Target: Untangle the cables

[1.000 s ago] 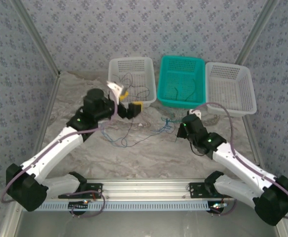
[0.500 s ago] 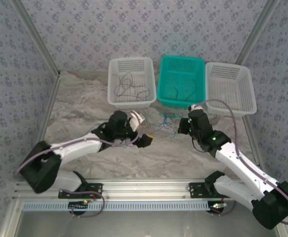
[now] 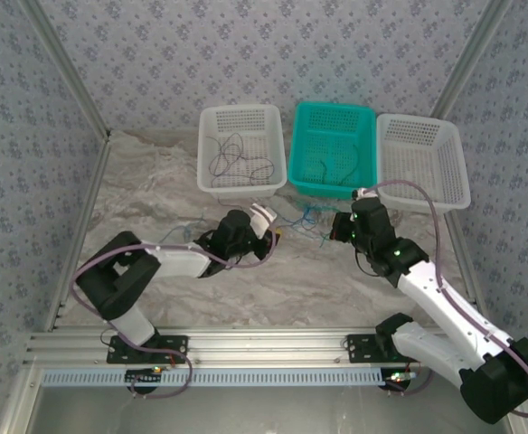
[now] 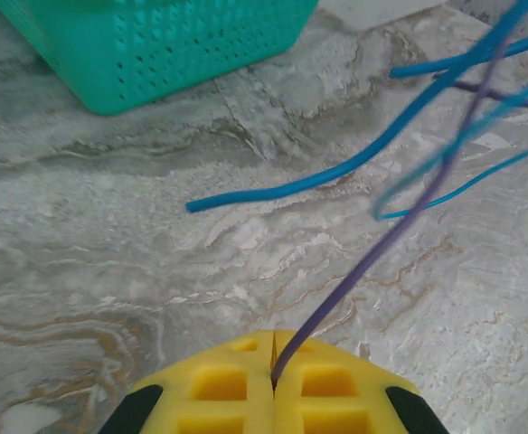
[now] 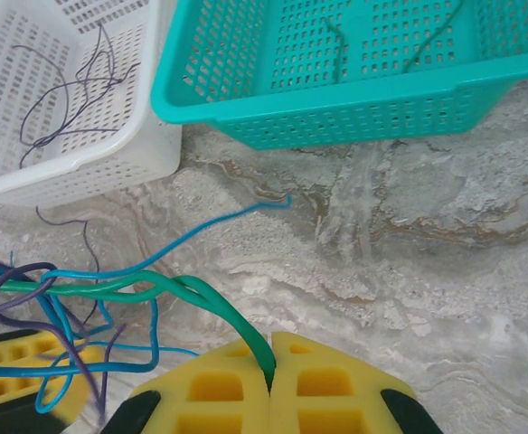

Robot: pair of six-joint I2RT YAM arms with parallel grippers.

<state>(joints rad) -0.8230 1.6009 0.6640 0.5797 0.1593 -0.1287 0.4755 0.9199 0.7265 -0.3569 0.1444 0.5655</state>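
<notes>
Marble table (image 3: 155, 181): cables (image 5: 128, 287) stretch sideways between left gripper (image 4: 273, 366) and right gripper (image 5: 270, 366) (both pinching strands).

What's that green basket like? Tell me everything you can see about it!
The green basket is a teal plastic box, rectangular and open on top, with a thick smooth rim and rows of little holes through its walls and floor. It stands upright on the marbled table at the far side, in the middle of a row, very close to the white basket on its left and the white basket on its right. A couple of thin green wires lie inside it. Nothing is gripping it.
</notes>
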